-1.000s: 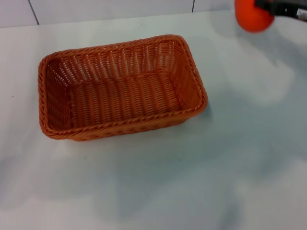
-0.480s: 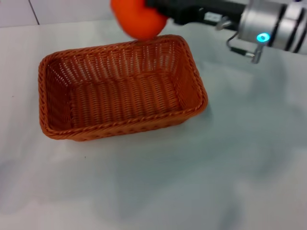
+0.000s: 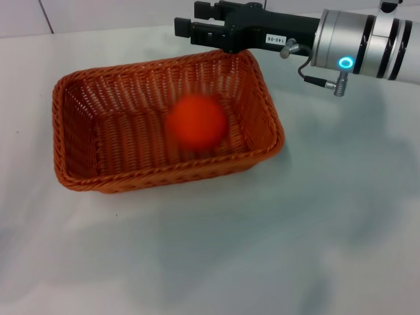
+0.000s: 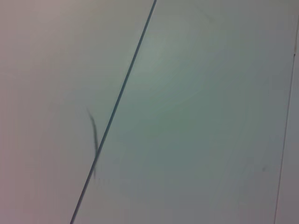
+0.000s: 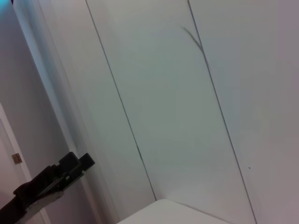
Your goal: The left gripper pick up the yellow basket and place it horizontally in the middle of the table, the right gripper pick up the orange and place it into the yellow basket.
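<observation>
The basket [image 3: 79, 131], woven and orange-brown, lies lengthwise across the white table [image 3: 262, 249] in the head view. The orange [image 3: 195, 122] is inside the basket, right of its middle, blurred by motion and free of any gripper. My right gripper [image 3: 186, 20] reaches in from the right and hovers above the basket's far rim. Its fingers [image 3: 209, 33] are apart and hold nothing. My left gripper does not show in the head view. The left wrist view shows only wall panels.
A panelled wall [image 3: 131, 13] runs behind the table. The right wrist view shows the wall, a corner of the table [image 5: 177, 210] and a black shape [image 5: 51, 179] that I cannot identify.
The right gripper carried the orange leftward from the far right to above the basket's far rim, then opened. The orange dropped into the basket.
</observation>
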